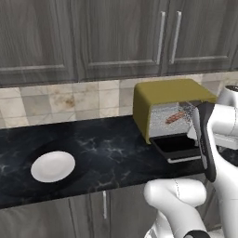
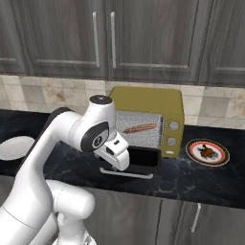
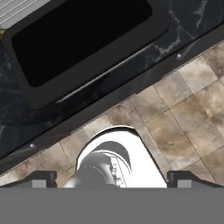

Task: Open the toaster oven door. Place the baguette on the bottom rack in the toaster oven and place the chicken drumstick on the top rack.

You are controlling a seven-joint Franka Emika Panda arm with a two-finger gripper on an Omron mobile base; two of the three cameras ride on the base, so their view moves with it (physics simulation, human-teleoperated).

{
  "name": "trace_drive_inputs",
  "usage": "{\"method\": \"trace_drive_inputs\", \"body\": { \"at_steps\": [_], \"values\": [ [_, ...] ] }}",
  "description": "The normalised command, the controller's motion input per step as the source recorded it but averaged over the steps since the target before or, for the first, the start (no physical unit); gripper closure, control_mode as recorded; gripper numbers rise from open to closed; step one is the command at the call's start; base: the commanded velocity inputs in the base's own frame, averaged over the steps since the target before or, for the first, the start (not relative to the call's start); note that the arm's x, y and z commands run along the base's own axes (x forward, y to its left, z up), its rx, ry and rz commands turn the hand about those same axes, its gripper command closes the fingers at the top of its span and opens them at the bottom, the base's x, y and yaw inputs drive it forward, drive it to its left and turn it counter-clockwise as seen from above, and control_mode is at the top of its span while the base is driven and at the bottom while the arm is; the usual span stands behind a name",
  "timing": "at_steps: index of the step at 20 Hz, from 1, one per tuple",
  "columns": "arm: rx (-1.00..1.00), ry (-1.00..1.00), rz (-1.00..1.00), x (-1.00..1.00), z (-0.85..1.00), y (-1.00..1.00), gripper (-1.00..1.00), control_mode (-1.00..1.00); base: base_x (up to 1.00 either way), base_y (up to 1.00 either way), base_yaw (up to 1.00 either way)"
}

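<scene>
The mustard-yellow toaster oven (image 1: 167, 92) (image 2: 148, 99) stands on the black counter. Its toaster oven door (image 1: 179, 145) (image 2: 143, 158) (image 3: 87, 39) is folded down flat, with the silvery bar handle (image 3: 100, 76) at the front. The slim brown baguette (image 1: 175, 117) (image 2: 140, 128) lies on a wire-mesh rack inside; I cannot tell which rack. The reddish-brown chicken drumstick (image 2: 207, 152) rests on a plate to the oven's right. My gripper (image 2: 115, 165) (image 3: 113, 178) hangs short of the door's front edge, open, with nothing between its fingers.
The drumstick's plate (image 2: 222, 154) has an orange rim. An empty white plate (image 1: 52, 166) (image 2: 14, 147) sits on the counter to the left. Grey wall cabinets hang above. The counter's front edge (image 3: 131, 89) and the tiled floor (image 3: 192, 105) lie under the hand.
</scene>
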Motion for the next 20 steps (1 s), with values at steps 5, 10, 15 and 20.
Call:
{"method": "trace_drive_inputs", "body": {
  "at_steps": [5,10,15,20],
  "values": [
    [0.0,0.0,0.0,0.0,0.0,0.0,-1.0,1.0,-0.02,-0.76,-0.13],
    [0.0,0.0,0.0,0.0,0.0,0.0,-1.0,1.0,0.01,-0.75,-0.12],
    [0.0,0.0,0.0,0.0,0.0,0.0,-1.0,1.0,0.15,-0.64,-0.11],
    [0.0,0.0,0.0,0.0,0.0,0.0,-1.0,1.0,0.3,-0.34,-0.02]
  ]
}}
